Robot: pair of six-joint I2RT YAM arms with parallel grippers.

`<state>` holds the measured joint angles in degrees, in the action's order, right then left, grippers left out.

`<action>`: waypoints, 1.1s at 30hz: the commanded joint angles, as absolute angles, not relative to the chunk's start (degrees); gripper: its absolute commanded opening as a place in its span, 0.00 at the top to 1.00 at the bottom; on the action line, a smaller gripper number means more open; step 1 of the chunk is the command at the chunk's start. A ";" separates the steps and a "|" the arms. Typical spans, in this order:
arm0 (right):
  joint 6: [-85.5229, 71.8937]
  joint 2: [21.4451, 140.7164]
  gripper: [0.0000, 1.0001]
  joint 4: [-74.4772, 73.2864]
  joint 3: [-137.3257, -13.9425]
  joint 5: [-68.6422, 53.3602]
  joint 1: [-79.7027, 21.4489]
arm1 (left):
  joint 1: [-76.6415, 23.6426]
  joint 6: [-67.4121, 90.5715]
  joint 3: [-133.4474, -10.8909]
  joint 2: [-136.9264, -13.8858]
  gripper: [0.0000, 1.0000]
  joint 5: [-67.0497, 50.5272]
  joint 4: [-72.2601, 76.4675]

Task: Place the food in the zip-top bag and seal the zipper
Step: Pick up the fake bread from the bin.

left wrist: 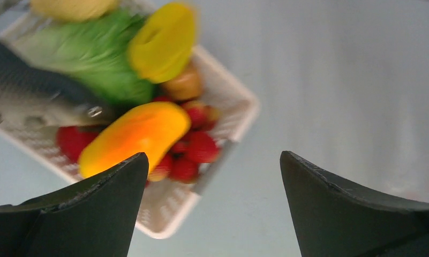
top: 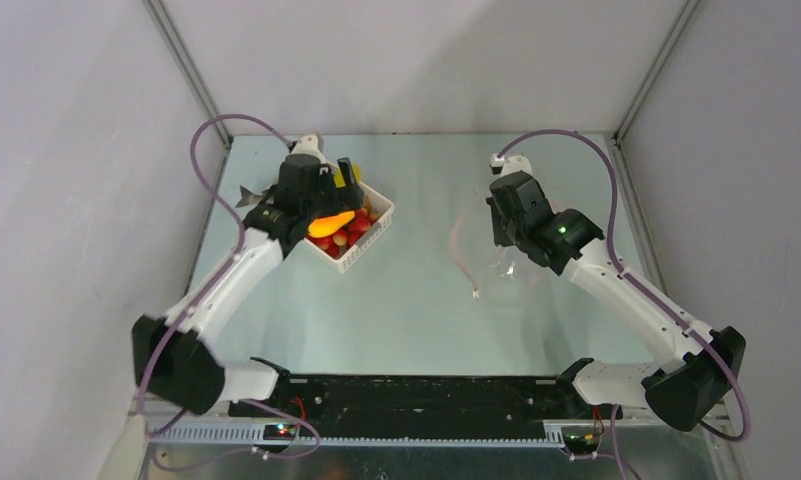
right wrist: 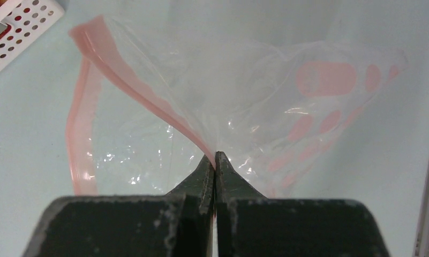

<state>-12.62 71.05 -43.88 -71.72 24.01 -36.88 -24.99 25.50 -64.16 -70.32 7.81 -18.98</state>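
On the left of the table sits the basket, and all the food is in it: a green piece, a yellow piece, a brown piece, an orange piece and small red ones. A grey fish-like toy lies across the basket's left side. The left gripper hovers over the basket's edge, fingers spread wide and holding nothing.

Well apart, to the right, the bag lies on the table with no food in it. Its zipper is unsealed and the mouth gapes toward the basket. The right gripper is clenched on the upper lip of the bag, lifting that lip off the lower one.
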 commanded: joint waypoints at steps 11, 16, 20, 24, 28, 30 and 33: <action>-13.41 72.12 1.00 -44.18 -73.47 19.66 -35.37 | -12.69 -0.72 -66.10 -84.26 0.00 -1.17 -20.70; -13.34 72.05 1.00 -43.87 -73.04 19.55 -35.12 | -12.63 -7.45 -65.35 -88.03 0.00 -2.69 -22.95; -13.44 71.74 1.00 -43.81 -73.08 19.50 -34.88 | -12.64 -9.15 -64.81 -88.84 0.00 -5.47 -23.60; -13.45 71.74 1.00 -43.69 -72.92 18.90 -34.85 | -12.59 -8.64 -64.95 -89.64 0.00 -5.06 -23.88; -13.51 71.52 1.00 -43.83 -72.54 18.96 -34.81 | -12.57 -7.21 -65.74 -91.53 0.07 -3.46 -25.10; -13.57 71.23 1.00 -43.85 -72.33 18.99 -34.78 | -12.59 -6.61 -66.13 -92.26 0.14 -2.77 -25.55; -13.55 70.95 1.00 -43.77 -72.14 18.95 -34.82 | -12.66 -6.03 -67.01 -93.03 0.30 -2.24 -25.99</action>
